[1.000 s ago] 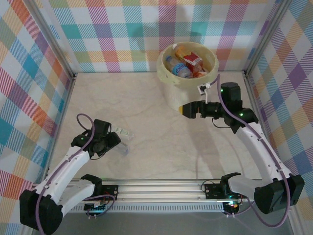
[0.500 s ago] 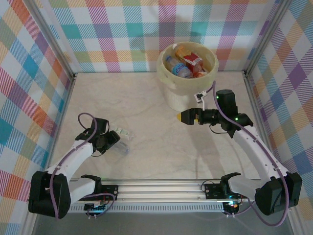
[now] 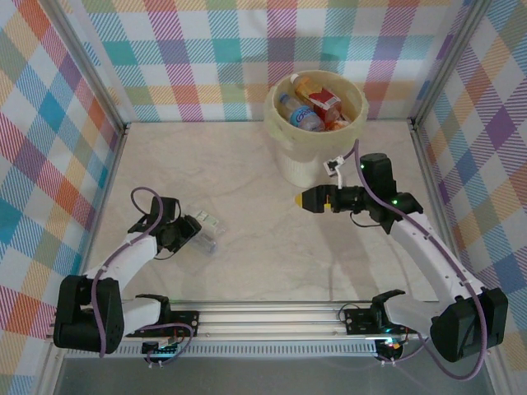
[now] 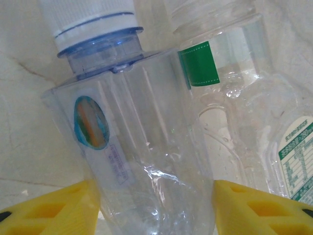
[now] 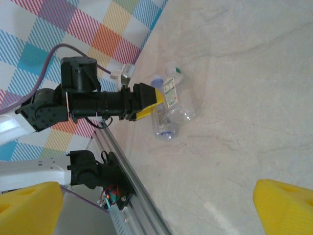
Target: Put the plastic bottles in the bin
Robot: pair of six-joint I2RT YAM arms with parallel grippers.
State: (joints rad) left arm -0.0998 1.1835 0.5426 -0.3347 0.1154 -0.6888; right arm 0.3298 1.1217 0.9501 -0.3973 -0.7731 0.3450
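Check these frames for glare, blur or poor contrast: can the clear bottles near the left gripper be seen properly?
Top external: sharp, evenly lit, but the two clear bottles almost vanish against the pale table. Left wrist: extreme close-up, white highlights on the crinkled plastic. Right wrist: its own yellow fingertips are soft; the bottles are sharp.

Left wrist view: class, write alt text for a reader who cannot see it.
A clear, white-capped bottle lies between the yellow fingertips of the left gripper, which touch its sides. A second clear bottle with a green label lies beside it on the pale marbled table.
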